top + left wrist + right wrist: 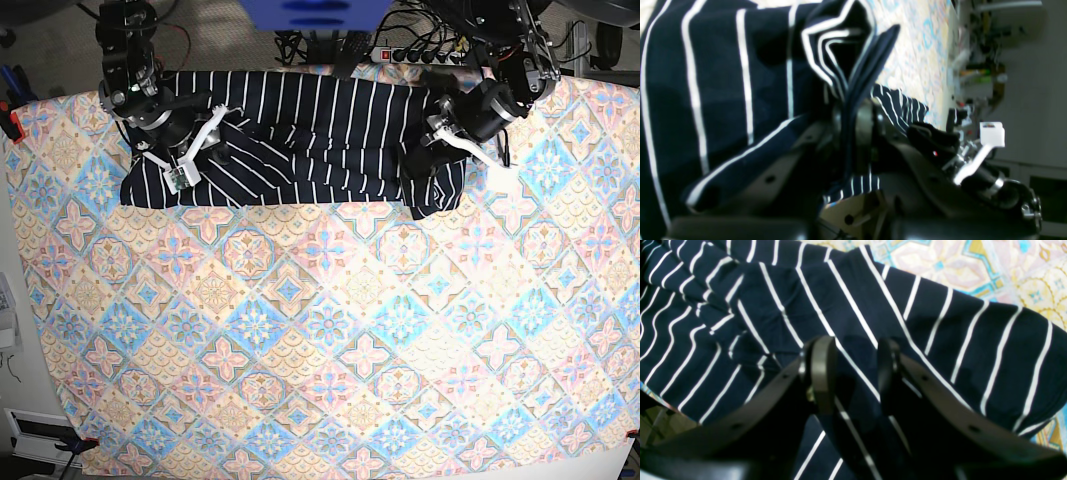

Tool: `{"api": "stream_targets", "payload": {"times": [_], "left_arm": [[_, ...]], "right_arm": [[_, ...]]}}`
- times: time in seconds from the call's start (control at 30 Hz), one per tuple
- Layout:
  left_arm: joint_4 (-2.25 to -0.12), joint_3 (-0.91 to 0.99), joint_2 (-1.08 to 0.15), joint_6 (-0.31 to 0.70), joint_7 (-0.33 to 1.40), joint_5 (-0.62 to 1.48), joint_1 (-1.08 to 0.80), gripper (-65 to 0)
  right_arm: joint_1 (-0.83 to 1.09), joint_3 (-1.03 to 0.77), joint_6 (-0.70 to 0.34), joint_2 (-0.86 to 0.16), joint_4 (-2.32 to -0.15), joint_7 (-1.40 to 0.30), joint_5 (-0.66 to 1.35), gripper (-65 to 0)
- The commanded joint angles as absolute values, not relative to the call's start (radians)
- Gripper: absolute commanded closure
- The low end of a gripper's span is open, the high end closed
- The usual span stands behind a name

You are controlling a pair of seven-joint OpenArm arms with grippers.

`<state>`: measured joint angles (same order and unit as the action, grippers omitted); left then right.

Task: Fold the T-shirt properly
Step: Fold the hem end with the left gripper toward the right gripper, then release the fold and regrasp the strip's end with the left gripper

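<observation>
The T-shirt, navy with thin white stripes, lies bunched in a wide band along the far edge of the table. My left gripper is shut on a folded edge of the T-shirt at its right end, and the cloth stands up in pleats between the jaws. My right gripper is at the shirt's left end, open. Its two fingers stand apart just over the striped T-shirt, which runs under and between them.
A pastel patterned tablecloth covers the whole table. Behind the far edge are a power strip and cables. A red clamp sits on the left edge. A blurred bench with clutter shows beyond the table.
</observation>
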<state>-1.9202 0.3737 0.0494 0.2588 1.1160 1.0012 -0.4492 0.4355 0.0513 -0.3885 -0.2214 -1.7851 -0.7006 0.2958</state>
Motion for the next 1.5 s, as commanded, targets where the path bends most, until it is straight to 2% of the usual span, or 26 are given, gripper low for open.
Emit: {"api": "stream_targets", "payload": {"times": [0.0, 0.17, 0.43, 0.5, 0.67, 0.83, 1.0, 1.17, 1.47], "left_arm": [[-1.934, 0.358, 0.045, 0.265, 1.106, 1.024, -0.446, 0.0], [-1.900, 0.288, 0.045, 0.263, 1.098, 1.026, -0.438, 0.0], [-1.837, 0.277, 0.041, 0.265, 1.107, 1.026, -0.415, -0.9], [-1.839, 0.263, 0.036, 0.269, 1.115, 1.027, -0.415, -6.2], [-1.839, 0.194, -0.035, 0.271, 1.152, 1.092, -0.381, -26.8], [-1.844, 0.170, -0.122, 0.271, 1.148, 1.241, -0.372, -36.5], [-1.842, 0.274, -0.205, 0.271, 1.152, 1.356, -0.381, -37.9], [-1.834, 0.395, -0.308, 0.271, 1.152, 1.351, -0.415, -38.4], [-1.735, 0.406, -0.344, 0.271, 1.152, 1.084, -0.430, -38.6]], "right_arm": [[0.432, 0.045, -0.390, -0.232, -1.805, -0.680, 0.305, -20.2], [0.414, 0.045, -0.390, -0.232, -1.805, -0.679, 0.305, -20.2], [0.412, 0.025, -0.390, -0.232, -1.807, -0.679, 0.305, -20.2], [0.412, 0.024, -0.390, -0.232, -1.807, -0.679, 0.305, -20.2], [0.410, 0.019, -0.390, -0.232, -1.807, -0.679, 0.305, -20.2], [0.410, 0.019, -0.390, -0.232, -1.807, -0.679, 0.305, -20.2], [0.410, 0.018, -0.390, -0.232, -1.807, -0.679, 0.305, -20.2], [0.410, 0.018, -0.390, -0.232, -1.807, -0.679, 0.305, -20.2], [0.410, 0.019, -0.390, -0.232, -1.807, -0.680, 0.305, -20.2]]}}
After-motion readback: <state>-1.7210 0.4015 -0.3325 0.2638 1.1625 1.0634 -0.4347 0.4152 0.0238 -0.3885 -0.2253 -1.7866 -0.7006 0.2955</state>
